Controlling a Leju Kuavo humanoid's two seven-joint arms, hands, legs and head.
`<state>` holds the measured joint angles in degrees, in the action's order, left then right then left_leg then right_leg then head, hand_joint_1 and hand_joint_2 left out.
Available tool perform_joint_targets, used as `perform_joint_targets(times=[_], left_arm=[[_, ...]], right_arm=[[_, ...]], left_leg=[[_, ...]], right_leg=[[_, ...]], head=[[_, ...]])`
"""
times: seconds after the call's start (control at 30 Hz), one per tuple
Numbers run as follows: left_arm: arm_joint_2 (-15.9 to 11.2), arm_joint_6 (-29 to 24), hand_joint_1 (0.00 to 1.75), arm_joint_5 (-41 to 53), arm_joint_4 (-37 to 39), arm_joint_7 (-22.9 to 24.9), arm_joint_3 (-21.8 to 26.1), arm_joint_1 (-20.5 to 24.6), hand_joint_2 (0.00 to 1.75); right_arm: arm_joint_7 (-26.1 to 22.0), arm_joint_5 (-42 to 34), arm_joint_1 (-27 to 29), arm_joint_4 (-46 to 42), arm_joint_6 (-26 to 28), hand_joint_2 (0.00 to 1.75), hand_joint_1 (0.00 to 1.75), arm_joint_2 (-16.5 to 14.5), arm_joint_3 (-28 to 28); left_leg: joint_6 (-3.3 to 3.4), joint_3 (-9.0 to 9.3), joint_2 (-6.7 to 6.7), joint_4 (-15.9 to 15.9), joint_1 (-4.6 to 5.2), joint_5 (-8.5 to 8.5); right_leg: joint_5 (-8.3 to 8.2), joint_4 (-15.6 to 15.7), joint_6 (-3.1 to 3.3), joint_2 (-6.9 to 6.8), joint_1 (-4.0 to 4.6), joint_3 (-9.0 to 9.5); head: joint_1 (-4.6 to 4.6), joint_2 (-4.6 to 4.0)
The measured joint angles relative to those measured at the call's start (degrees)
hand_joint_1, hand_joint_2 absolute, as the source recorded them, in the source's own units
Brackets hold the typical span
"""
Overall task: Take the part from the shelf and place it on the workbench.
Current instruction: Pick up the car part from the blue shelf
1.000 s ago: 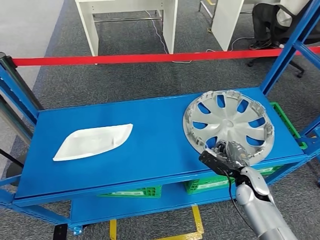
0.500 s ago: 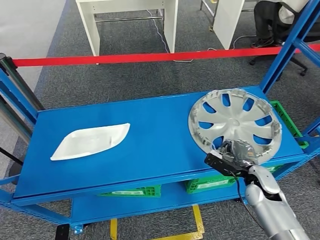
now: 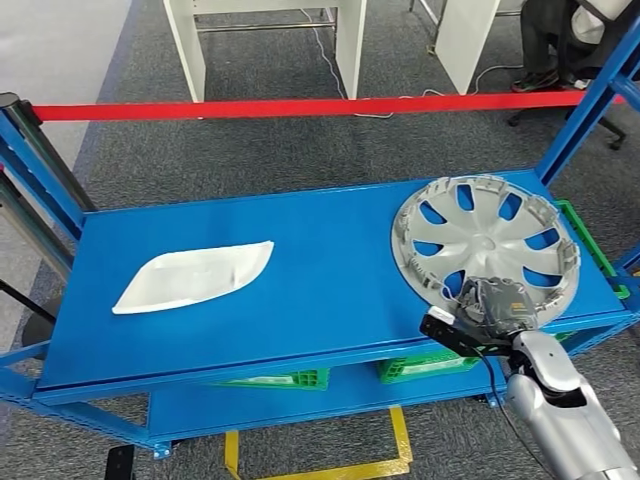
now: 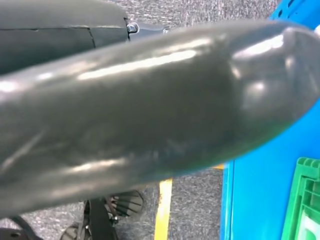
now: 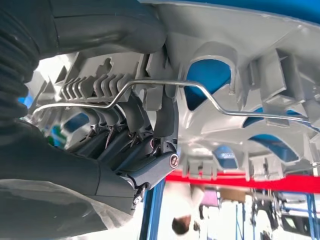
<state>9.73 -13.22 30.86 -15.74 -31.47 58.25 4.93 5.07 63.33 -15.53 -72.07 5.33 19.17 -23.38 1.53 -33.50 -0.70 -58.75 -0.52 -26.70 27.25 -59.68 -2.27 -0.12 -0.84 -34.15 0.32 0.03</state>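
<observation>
A silver hubcap lies inner side up at the right end of the blue shelf top. My right hand is at its near rim. In the right wrist view the thumb lies over the rim of the hubcap and the dark fingers curl in beneath it, so the hand grips the rim. In the left wrist view my left hand is a dark blurred shape close to the lens, and I cannot tell how its fingers stand.
A white curved panel lies on the shelf's left half. Green crates sit on the lower level. Blue uprights frame the right end, with a red barrier tape behind. A seated person is at the far right, beside white tables.
The camera has shifted, so the whole scene sits a little differently. My right hand stays at the hubcap's near rim, and both have drifted slightly right along the shelf.
</observation>
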Motion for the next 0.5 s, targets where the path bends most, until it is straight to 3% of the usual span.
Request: perform_joint_targets(times=[0.07, 0.17, 0.23, 0.3, 0.33, 0.37, 0.4, 0.47, 0.5], left_arm=[[0.01, 0.0, 0.0, 0.0, 0.0, -0.14, 0.06, -0.05, 0.0], [0.05, -0.01, 0.0, 0.0, 0.0, -0.36, 0.22, -0.14, 0.0], [0.08, -0.03, 0.0, 0.0, 0.0, -0.43, 0.38, -0.1, 0.0], [0.17, -0.08, 0.0, 0.0, 0.01, -0.44, 0.52, -0.12, 0.0], [0.23, -0.11, 0.0, 0.0, 0.01, -0.44, 0.58, -0.14, 0.0], [0.3, -0.15, 0.0, 0.0, 0.01, -0.44, 0.65, -0.15, 0.0], [0.34, -0.2, 0.0, 0.0, 0.01, -0.42, 0.72, -0.13, 0.0], [0.35, -0.34, 0.0, 0.0, 0.0, -0.37, 0.85, -0.07, 0.0], [0.38, -0.43, 0.0, 0.01, 0.0, -0.35, 0.89, -0.05, 0.0]], right_arm=[[1.13, 1.8, -0.19, -1.01, -0.21, 1.75, 1.75, 0.3, -0.35], [2.77, 4.04, -0.29, -2.85, -0.87, 1.75, 1.75, 0.64, -0.87], [3.38, 5.12, -0.38, -4.0, -1.06, 1.75, 1.75, 0.9, -1.15], [3.67, 5.86, -0.41, -4.89, -1.12, 1.75, 1.75, 1.12, -1.42], [3.75, 6.12, -0.4, -5.22, -1.15, 1.75, 1.75, 1.2, -1.55], [3.85, 6.37, -0.4, -5.51, -1.17, 1.75, 1.75, 1.28, -1.7], [3.97, 6.59, -0.39, -5.74, -1.19, 1.75, 1.75, 1.37, -1.83], [4.21, 7.04, -0.36, -6.15, -1.2, 1.75, 1.75, 1.5, -1.99], [4.32, 7.23, -0.35, -6.29, -1.2, 1.75, 1.75, 1.56, -2.06]], left_leg=[[-0.52, -0.42, -0.07, -0.13, 0.21, 0.14], [-1.28, -0.78, 0.0, -1.03, 0.14, -0.64], [-1.74, -2.8, 0.16, -5.76, 0.11, -3.44], [-1.9, -6.32, 0.25, -13.35, 0.12, -6.58], [-1.83, -7.56, 0.26, -15.82, 0.14, -7.07], [-1.62, -7.91, 0.26, -16.29, 0.19, -6.42], [-1.26, -7.26, 0.26, -14.51, 0.3, -4.73], [-0.01, -4.12, 0.29, -7.18, 0.76, -0.51], [0.55, -2.74, 0.34, -3.92, 0.99, 0.76]], right_leg=[[0.12, 1.56, 0.29, 0.18, 0.13, 0.76], [0.12, 1.59, 1.28, 0.13, -0.01, 0.7], [0.1, 1.73, 1.95, -0.03, -0.1, 0.86], [0.2, 1.69, 2.3, -0.09, 0.11, 0.88], [0.26, 1.67, 2.41, -0.08, 0.27, 0.94], [0.33, 1.66, 2.52, -0.05, 0.45, 1.04], [0.41, 1.65, 2.61, -0.02, 0.65, 1.2], [0.64, 1.65, 2.69, -0.01, 0.99, 1.54], [0.74, 1.61, 2.63, -0.01, 1.1, 1.56]], head=[[-0.04, 0.0], [-0.14, -0.01], [-0.25, -0.01], [-0.31, -0.01], [-0.3, -0.01], [-0.32, -0.01], [-0.31, -0.01], [-0.24, -0.01], [-0.19, -0.01]])
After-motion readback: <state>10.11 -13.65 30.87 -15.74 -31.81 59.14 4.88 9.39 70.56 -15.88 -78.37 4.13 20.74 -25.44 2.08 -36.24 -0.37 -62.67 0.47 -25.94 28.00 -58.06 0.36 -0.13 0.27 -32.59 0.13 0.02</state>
